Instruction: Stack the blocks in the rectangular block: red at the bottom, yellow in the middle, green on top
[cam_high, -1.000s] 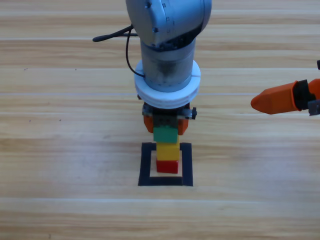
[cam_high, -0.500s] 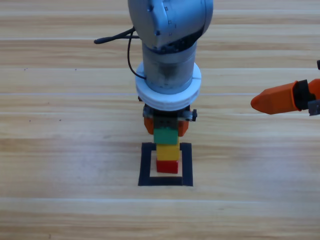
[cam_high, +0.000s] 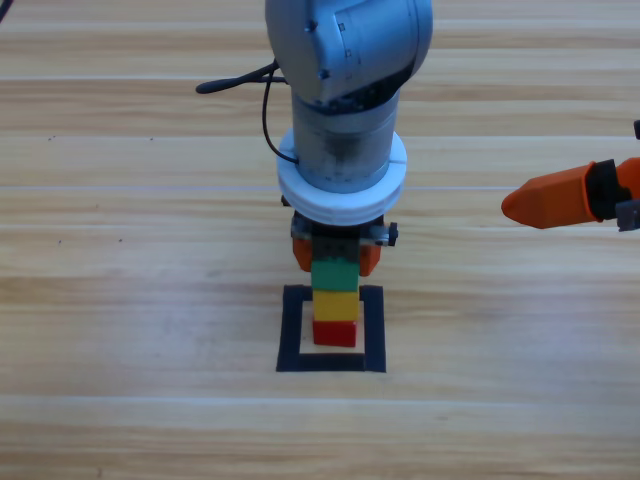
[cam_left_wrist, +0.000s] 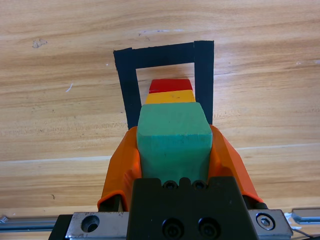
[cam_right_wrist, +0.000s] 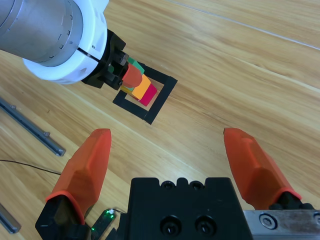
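Green cube (cam_left_wrist: 173, 140) between left gripper (cam_left_wrist: 175, 150) jaws.

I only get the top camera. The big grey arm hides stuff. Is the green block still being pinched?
Observer: Yes. The left wrist view shows the left gripper with an orange jaw pressed on each side of the green cube.
Operator: Is the green one really on the yellow one?
Observer: It seems so; in that view the yellow cube peeks out right under it, with the red cube below.
Operator: What's the other arm doing?
Observer: The right gripper waits off to the side, jaws spread wide with nothing between them, looking toward the tape rectangle.
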